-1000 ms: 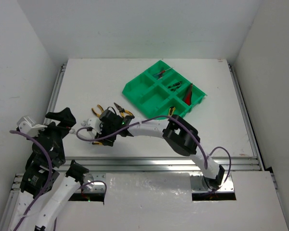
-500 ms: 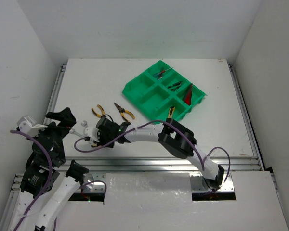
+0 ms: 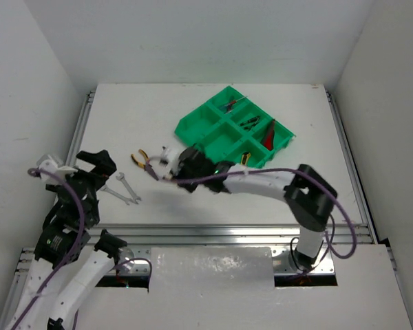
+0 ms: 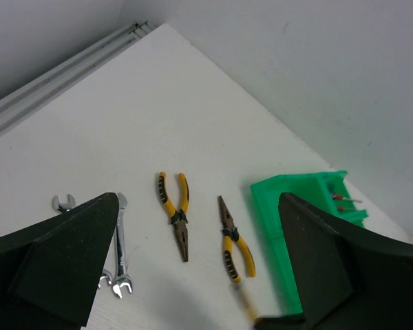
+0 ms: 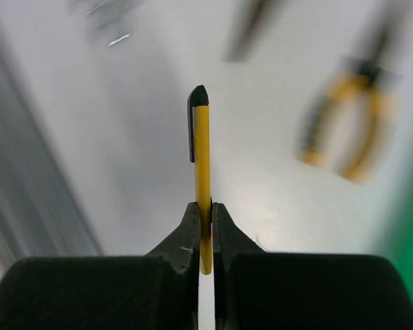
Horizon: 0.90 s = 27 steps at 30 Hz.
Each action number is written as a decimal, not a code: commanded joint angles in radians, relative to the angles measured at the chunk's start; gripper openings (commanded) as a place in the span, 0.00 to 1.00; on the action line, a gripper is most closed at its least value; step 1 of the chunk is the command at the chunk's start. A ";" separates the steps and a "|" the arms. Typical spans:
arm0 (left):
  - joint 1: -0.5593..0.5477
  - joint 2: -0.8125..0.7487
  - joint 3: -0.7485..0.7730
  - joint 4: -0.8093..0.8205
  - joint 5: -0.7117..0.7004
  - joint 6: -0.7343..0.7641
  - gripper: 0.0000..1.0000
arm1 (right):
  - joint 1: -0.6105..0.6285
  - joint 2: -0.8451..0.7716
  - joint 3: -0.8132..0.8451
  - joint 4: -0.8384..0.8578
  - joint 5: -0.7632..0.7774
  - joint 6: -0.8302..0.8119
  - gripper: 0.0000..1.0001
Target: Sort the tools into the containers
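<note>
Your right gripper (image 5: 204, 210) is clamped on a thin yellow screwdriver (image 5: 202, 151) near the yellow-handled pliers (image 4: 173, 213). Your left gripper (image 4: 198, 199) hangs spread wide, holding nothing.

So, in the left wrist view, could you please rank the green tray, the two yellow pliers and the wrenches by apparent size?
Largest to smallest:
green tray, partly hidden
pliers by the tray and other pliers: alike
wrenches, partly hidden

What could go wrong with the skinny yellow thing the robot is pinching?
Most of the yellow tool sticks out past the right gripper, so it might twist or slip out. Two yellow pliers lie close by, so a low swing toward the green tray could knock them.
</note>
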<state>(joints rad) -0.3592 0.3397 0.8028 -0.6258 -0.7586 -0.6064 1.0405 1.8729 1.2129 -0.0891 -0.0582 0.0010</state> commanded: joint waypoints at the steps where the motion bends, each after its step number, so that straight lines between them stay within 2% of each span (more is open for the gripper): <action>1: 0.011 0.140 0.042 0.000 0.036 0.005 1.00 | -0.224 -0.155 -0.053 -0.007 0.219 0.331 0.00; 4: 0.014 0.237 0.062 -0.032 0.048 -0.015 1.00 | -0.406 -0.256 -0.184 0.018 0.209 0.555 0.00; 7: 0.019 0.292 0.065 -0.022 0.096 0.007 1.00 | -0.494 -0.330 -0.269 0.054 0.288 0.709 0.00; 12: 0.023 0.309 0.056 -0.009 0.113 0.026 1.00 | -0.520 -0.365 -0.293 0.014 0.472 0.863 0.00; 18: 0.023 0.334 0.059 -0.032 0.081 0.010 1.00 | -0.524 -0.354 -0.303 -0.034 0.546 0.953 0.00; 21: 0.023 0.400 0.085 -0.103 0.024 -0.042 1.00 | -0.525 -0.350 -0.286 -0.032 0.537 0.933 0.54; 22: 0.025 0.419 0.098 -0.132 0.018 -0.070 1.00 | -0.525 -0.347 -0.276 -0.049 0.529 0.918 0.63; 27: 0.075 0.533 0.084 -0.147 0.080 -0.176 1.00 | -0.520 -0.385 -0.250 -0.003 0.469 0.826 0.66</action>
<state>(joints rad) -0.3271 0.8280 0.8806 -0.7555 -0.7013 -0.6960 0.5179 1.5425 0.9237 -0.1493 0.4355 0.8829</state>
